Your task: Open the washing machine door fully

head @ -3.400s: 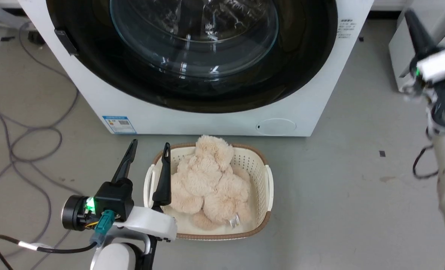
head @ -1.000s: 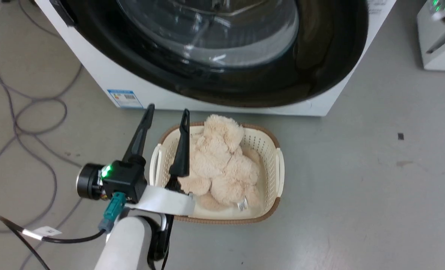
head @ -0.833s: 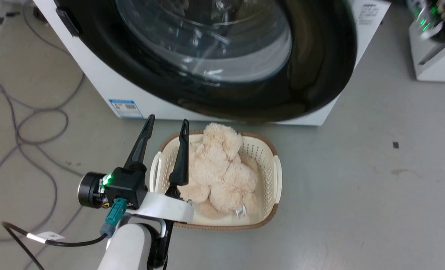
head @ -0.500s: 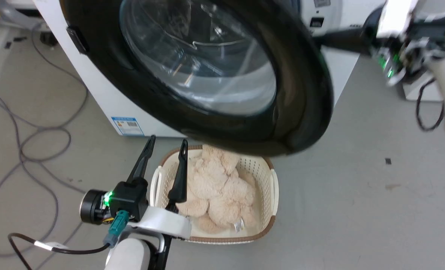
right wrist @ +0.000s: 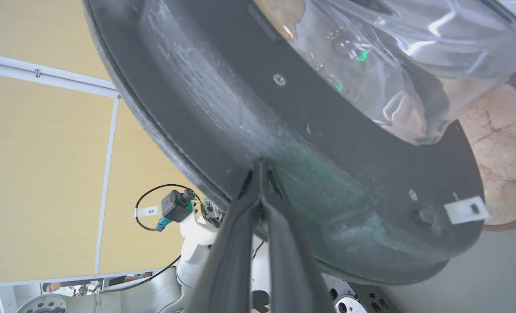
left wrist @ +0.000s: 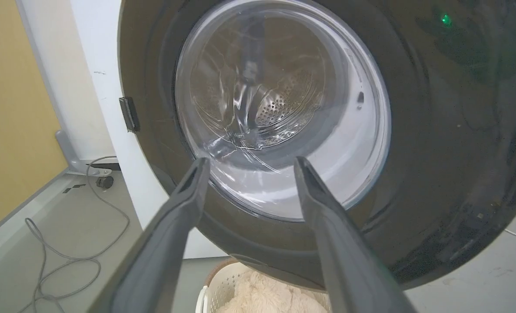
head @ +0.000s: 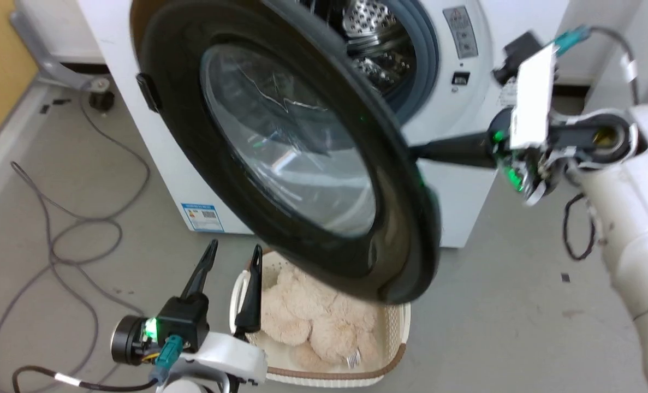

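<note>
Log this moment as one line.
washing machine door: partly open | right gripper: shut, fingers against door's inner face | left gripper: open, clear of door

Left gripper [head: 234, 246]: low at the robot's left side, two dark fingers pointing up and forward, spread apart with a clear gap and nothing between them
Left wrist [head: 179, 321]: black block with a green light lit, sitting on a white link
Right gripper [right wrist: 261, 167]: raised high, fingers pressed together to a single point
Right fingers [head: 452, 152]: stretched out level, pointing across toward the robot's left
Right forearm [head: 629, 229]: pale, climbing from the lower right up to the wrist, green light lit there
</note>
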`<state>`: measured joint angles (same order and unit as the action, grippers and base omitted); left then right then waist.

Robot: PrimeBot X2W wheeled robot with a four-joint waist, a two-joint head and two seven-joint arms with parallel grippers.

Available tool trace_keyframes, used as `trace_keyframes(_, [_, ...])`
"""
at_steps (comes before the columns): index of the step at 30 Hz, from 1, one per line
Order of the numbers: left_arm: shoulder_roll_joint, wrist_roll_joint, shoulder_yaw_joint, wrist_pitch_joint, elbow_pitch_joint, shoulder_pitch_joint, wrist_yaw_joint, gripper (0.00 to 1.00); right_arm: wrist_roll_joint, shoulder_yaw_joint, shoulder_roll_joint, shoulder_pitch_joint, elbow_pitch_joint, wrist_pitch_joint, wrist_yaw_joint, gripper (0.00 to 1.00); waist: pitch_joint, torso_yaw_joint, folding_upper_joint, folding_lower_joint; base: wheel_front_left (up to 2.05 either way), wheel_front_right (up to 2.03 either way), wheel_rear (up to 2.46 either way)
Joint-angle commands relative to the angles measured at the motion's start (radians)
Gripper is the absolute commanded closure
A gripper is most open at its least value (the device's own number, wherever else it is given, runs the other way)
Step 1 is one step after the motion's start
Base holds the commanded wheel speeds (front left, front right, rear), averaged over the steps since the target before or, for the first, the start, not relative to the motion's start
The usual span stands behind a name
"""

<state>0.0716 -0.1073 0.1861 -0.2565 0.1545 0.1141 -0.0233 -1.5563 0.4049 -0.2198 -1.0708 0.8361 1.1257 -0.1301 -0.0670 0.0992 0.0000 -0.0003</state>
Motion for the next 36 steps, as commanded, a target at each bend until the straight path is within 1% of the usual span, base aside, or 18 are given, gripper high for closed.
trace_keyframes(1, [0.003, 0.001, -0.001, -0.005, 0.005, -0.017, 0.001, 0.0, -0.01, 0.014, 0.046, 0.048, -0.019, 0.008, -0.001, 1.0, 0.015, 0.01, 0.0, 0.0003, 0.0, 0.0, 0.0])
trace_keyframes(12, [0.015, -0.007, -0.009, -0.005, 0.024, -0.053, -0.004, 0.0, -0.06, 0.037, 0.089, 0.192, -0.202, 0.055, -0.001, 1.0, 0.041, 0.031, 0.0, 0.0003, 0.0, 0.0, 0.0])
trace_keyframes(18, [0.02, -0.01, -0.01, -0.005, 0.029, -0.065, -0.007, 0.0, -0.097, 0.04, 0.095, 0.264, -0.274, 0.055, -0.001, 1.0, 0.052, 0.037, 0.0, 0.0003, 0.0, 0.0, 0.0])
trace_keyframes(21, [0.022, -0.012, -0.01, -0.005, 0.031, -0.075, -0.009, 0.0, -0.119, 0.025, 0.086, 0.313, -0.316, 0.027, -0.001, 1.0, 0.065, 0.036, 0.0, 0.0003, 0.0, 0.0, 0.0])
trace_keyframes(24, [0.024, -0.015, -0.012, -0.005, 0.032, -0.084, -0.012, 0.0, -0.137, -0.01, 0.065, 0.378, -0.382, -0.04, -0.001, 1.0, 0.074, 0.033, 0.0, 0.0003, 0.0, 0.0, 0.0])
trace_keyframes(25, [0.025, -0.017, -0.014, -0.005, 0.032, -0.086, -0.014, 0.0, -0.145, -0.031, 0.061, 0.406, -0.407, -0.075, -0.001, 0.86, 0.076, 0.03, 0.0, 0.0003, 0.0, 0.0, 0.0])
trace_keyframes(27, [0.027, -0.02, -0.017, -0.005, 0.031, -0.091, -0.016, 0.0, -0.145, -0.058, 0.043, 0.466, -0.463, -0.135, -0.001, 0.64, 0.081, 0.025, 0.0, 0.0003, 0.0, 0.0, 0.0])
trace_keyframes(28, [0.028, -0.021, -0.018, -0.005, 0.031, -0.093, -0.017, 0.0, -0.138, -0.073, 0.033, 0.501, -0.492, -0.173, -0.001, 0.37, 0.082, 0.022, 0.0, 0.0003, 0.0, 0.0, 0.0])
trace_keyframes(29, [0.028, -0.021, -0.018, -0.005, 0.031, -0.093, -0.017, 0.0, -0.138, -0.073, 0.033, 0.501, -0.492, -0.173, -0.001, 0.37, 0.082, 0.022, 0.0, 0.0003, 0.0, 0.0, 0.0])
trace_keyframes(30, [0.03, -0.022, -0.02, -0.005, 0.031, -0.095, -0.019, 0.0, -0.138, -0.086, 0.027, 0.538, -0.52, -0.203, -0.001, 0.0, 0.083, 0.018, 0.0, 0.0003, 0.0, 0.0, 0.0])
trace_keyframes(32, [0.033, -0.024, -0.023, -0.005, 0.033, -0.099, -0.021, 0.0, -0.117, -0.108, 0.005, 0.614, -0.577, -0.266, -0.001, 0.0, 0.086, 0.01, 0.0, 0.0003, 0.0, 0.0, 0.0])
trace_keyframes(34, [0.036, -0.026, -0.025, -0.005, 0.034, -0.104, -0.023, 0.0, -0.102, -0.13, -0.004, 0.692, -0.62, -0.331, -0.001, 0.0, 0.089, -0.001, 0.0, 0.0003, 0.0, 0.0, 0.0])
trace_keyframes(36, [0.04, -0.028, -0.027, -0.005, 0.037, -0.107, -0.024, 0.0, -0.052, -0.141, -0.021, 0.766, -0.658, -0.402, -0.001, 0.0, 0.091, -0.011, 0.0, 0.0003, 0.0, 0.0, 0.0])
